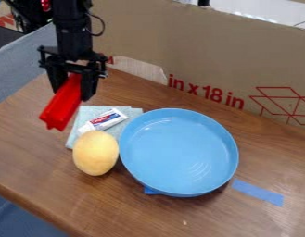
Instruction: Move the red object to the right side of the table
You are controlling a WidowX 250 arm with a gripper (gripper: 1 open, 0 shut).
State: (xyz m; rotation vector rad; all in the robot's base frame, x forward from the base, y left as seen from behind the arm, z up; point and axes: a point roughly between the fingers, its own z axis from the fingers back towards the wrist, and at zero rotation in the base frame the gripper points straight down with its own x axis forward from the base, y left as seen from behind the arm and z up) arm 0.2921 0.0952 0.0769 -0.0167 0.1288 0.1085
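In the one camera view, my gripper (71, 81) points down over the left part of the table (37, 139), and my jaws stand partly apart, clamped on the upper end of the red object (63, 103). The block hangs tilted from my grip, its lower end swung out to the left and clear of the wood. Below and to its right lies a small red-and-white tube (108, 118) on a pale cloth (88, 120). Nearer the front edge sits a yellow fruit (96, 153), just beside the blue plate (180, 182) that fills the middle of the table. A brown cardboard box (229, 65) with red print stands along the back.
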